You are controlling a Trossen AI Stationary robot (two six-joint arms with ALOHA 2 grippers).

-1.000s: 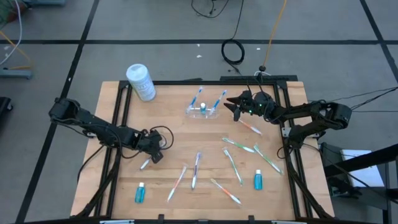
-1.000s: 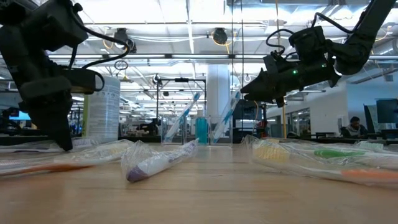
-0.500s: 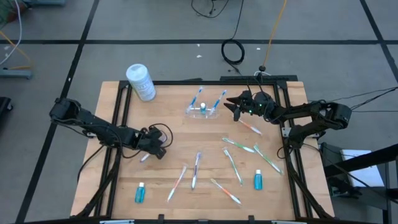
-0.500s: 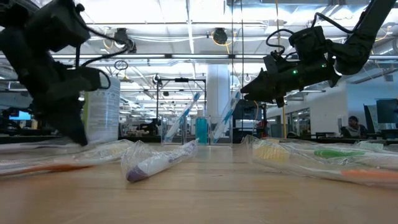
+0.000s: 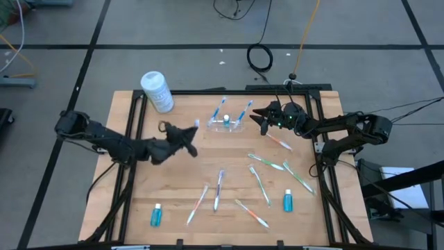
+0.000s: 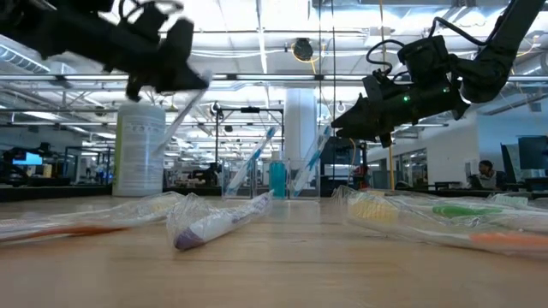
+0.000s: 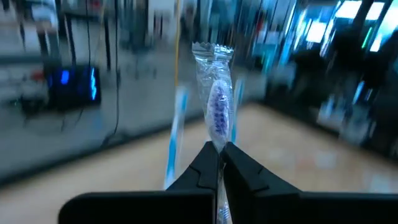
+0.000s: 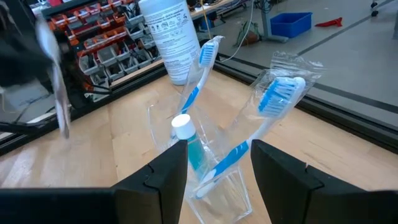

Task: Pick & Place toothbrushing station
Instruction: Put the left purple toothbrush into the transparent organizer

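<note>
Toothbrushing station (image 5: 227,123) is what you are after: the small clear holder standing on the wooden surface (image 5: 173,194) toward its 12 o'clock edge, with two blue-and-white toothbrushes (image 8: 198,74) leaning out of it and a small blue tube (image 8: 188,144) upright between them. From above, your right pincer (image 5: 261,119) hovers just beside the station at its 3 o'clock, fingers spread and gripping nothing; its wrist view looks straight at the holder between the two parted fingers. Your left pincer (image 5: 189,133) is up off the surface, near the station at roughly its 8 o'clock, not touching it. It is clenched on a wrapped toothbrush (image 7: 215,109), whose clear wrapper and purple bristles stick up past the closed fingertips in the left wrist view. A white canister (image 5: 157,91) stands at the station's 10 o'clock, well apart. More wrapped toothbrushes (image 5: 262,185) lie scattered over the 6 o'clock half of the surface, with two small blue tubes (image 5: 287,201) among them.
</note>
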